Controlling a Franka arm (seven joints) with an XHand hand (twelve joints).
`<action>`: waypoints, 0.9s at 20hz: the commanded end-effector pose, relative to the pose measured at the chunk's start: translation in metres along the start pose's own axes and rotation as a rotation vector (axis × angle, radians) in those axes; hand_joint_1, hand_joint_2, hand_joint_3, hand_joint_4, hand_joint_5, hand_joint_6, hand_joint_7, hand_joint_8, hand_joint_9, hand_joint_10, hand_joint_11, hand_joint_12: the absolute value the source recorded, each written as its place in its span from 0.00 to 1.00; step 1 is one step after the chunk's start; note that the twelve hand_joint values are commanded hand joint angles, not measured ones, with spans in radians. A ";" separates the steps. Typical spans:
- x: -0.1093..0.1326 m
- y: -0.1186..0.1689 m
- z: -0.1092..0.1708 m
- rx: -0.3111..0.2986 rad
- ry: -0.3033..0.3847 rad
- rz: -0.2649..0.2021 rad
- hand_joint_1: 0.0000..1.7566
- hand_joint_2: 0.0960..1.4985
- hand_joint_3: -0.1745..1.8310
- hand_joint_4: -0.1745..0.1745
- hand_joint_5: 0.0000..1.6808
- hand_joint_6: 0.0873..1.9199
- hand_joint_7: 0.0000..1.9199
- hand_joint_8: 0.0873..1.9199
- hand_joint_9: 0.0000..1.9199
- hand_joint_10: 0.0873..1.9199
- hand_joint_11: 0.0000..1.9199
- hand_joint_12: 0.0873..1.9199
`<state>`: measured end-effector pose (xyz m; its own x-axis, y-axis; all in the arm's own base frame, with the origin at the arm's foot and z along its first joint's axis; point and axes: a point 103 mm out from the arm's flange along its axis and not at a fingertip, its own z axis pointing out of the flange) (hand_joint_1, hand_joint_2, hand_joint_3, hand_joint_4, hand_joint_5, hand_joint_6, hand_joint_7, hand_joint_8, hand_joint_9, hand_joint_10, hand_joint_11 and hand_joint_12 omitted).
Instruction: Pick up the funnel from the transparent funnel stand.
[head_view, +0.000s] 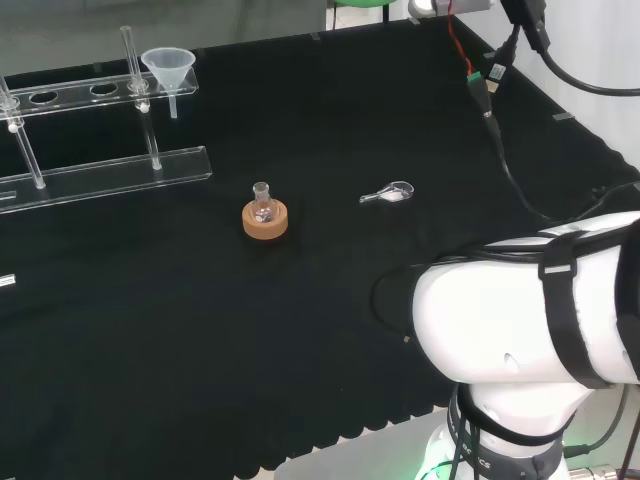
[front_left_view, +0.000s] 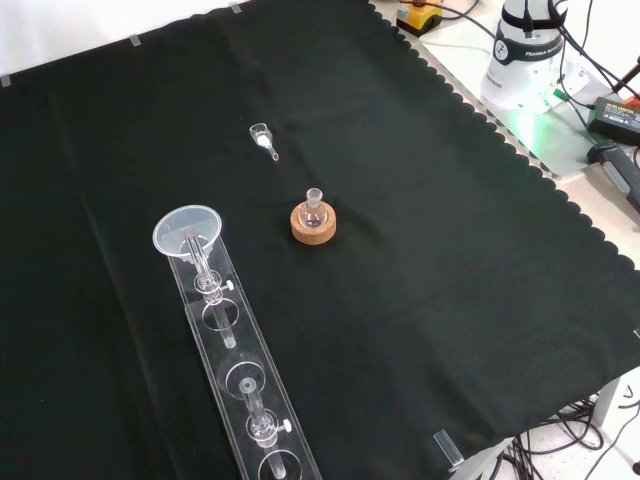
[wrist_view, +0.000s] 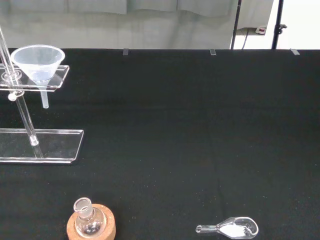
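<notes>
The funnel (head_view: 170, 66) sat in the end hole of the clear funnel stand (head_view: 110, 170), with its wide mouth up and its thin stem poking down through the top shelf. In the head view the stand was at the far left of the black cloth (head_view: 330, 120), and the funnel was at the right end of its top shelf. In the front view the funnel (front_left_view: 187, 230) was at the top end of the long stand (front_left_view: 240, 370), which ran down toward the bottom edge. The top shelf had a row of round holes, and thin clear posts held it up over a flat base plate. The wrist view showed the funnel (wrist_view: 38, 62) resting on the shelf of the stand (wrist_view: 40, 145) too (its stem hung in the air under the shelf). A small round glass flask (head_view: 263, 205) stood upright on a cork ring (head_view: 265, 221) near the middle of the cloth, well apart from the stand. The flask (front_left_view: 314, 207) and its ring (front_left_view: 314, 225) were to the right of the funnel in the front view. A little clear scoop (head_view: 390, 193) with some white powder in it lay on its side, to the right of the flask in the head view and above the flask in the front view (front_left_view: 264, 139). The big white arm link (head_view: 530, 320) was at the lower right of the head view. I could not tell if the hand was open or closed.
</notes>
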<state>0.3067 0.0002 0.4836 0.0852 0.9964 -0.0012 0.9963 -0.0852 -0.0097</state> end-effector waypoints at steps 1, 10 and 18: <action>-0.003 -0.002 0.001 -0.015 0.002 -0.001 0.13 0.44 0.32 0.47 0.09 0.04 0.00 0.08 0.00 0.37 0.00 0.74; -0.003 0.016 0.017 -0.015 -0.028 -0.065 0.12 0.51 0.22 0.47 0.12 0.00 0.00 0.04 0.00 0.33 0.00 0.75; 0.039 0.079 0.043 0.016 -0.046 -0.140 0.09 0.51 0.18 0.52 0.00 0.00 0.00 0.00 0.00 0.00 0.00 0.65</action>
<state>0.3348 0.0017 0.4607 0.0238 0.9993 -0.0304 0.9996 -0.0243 -0.0159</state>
